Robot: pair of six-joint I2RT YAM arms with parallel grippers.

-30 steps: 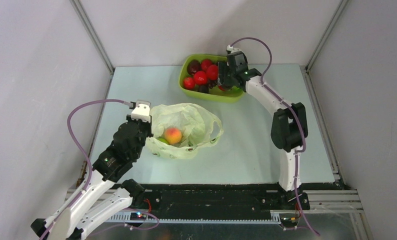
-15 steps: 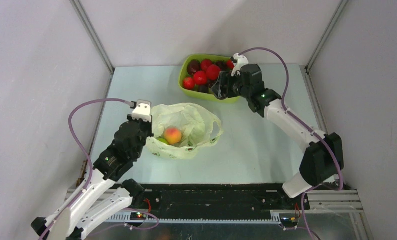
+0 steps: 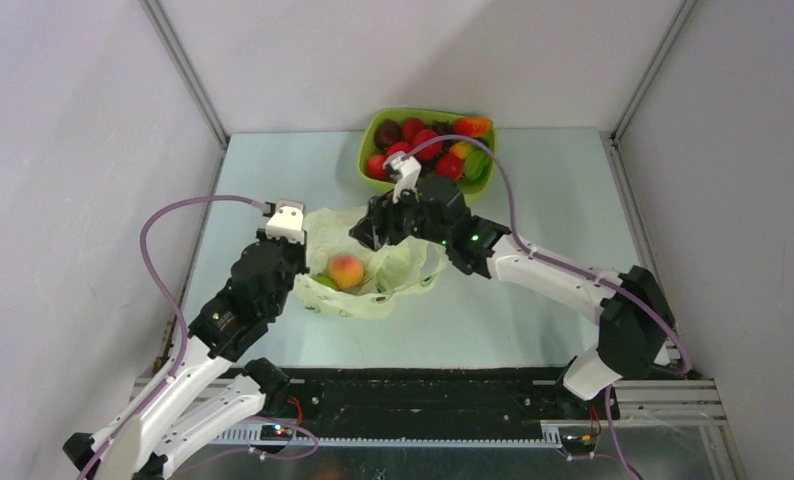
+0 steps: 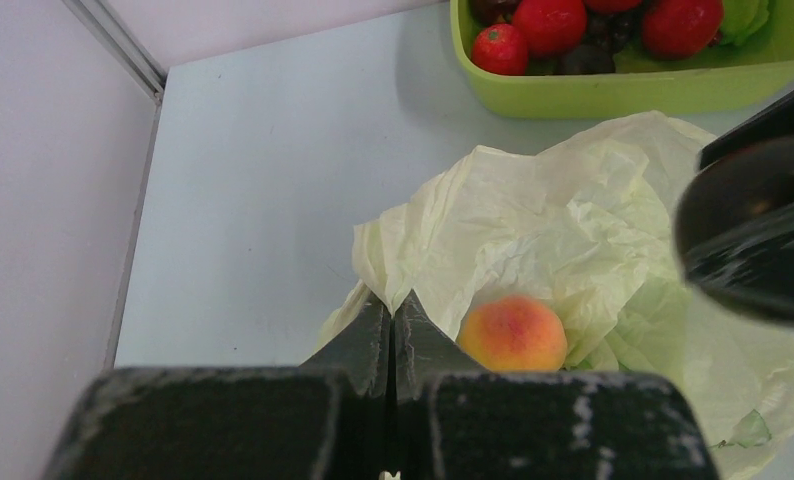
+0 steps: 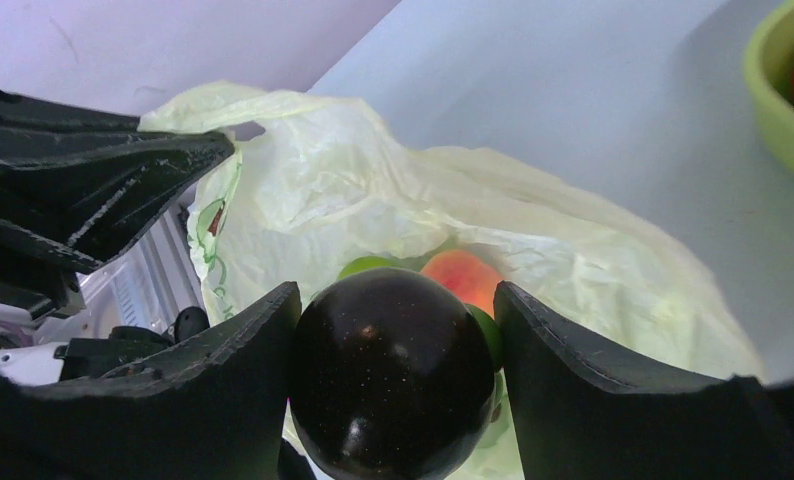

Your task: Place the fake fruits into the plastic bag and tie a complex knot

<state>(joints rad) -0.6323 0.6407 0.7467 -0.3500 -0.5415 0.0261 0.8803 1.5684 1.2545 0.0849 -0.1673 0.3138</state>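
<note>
Pale tabletop [image 3: 533,300], loading step: dark plum [image 5: 385,385] gripped in right pincer [image 5: 393,330] over plastic bag [image 3: 368,300] left of centre; rim pinched in closed left pincer [image 4: 391,315]. Next, probably: lower beside peach [image 4: 513,335], release.

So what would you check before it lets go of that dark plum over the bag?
1. Grip on the dark plum: ok, the right tool clamps it between both fingers.
2. Mouth of the plastic bag held open: ok, the left tool is shut on its rim.
3. Plum above the opening: ok, the right wrist view shows the mouth just beneath it.
4. Room inside: ok, only a peach and a green fruit show there.
5. Drop height: cannot tell.
6. Tools apart from each other: ok in the top view.
</note>
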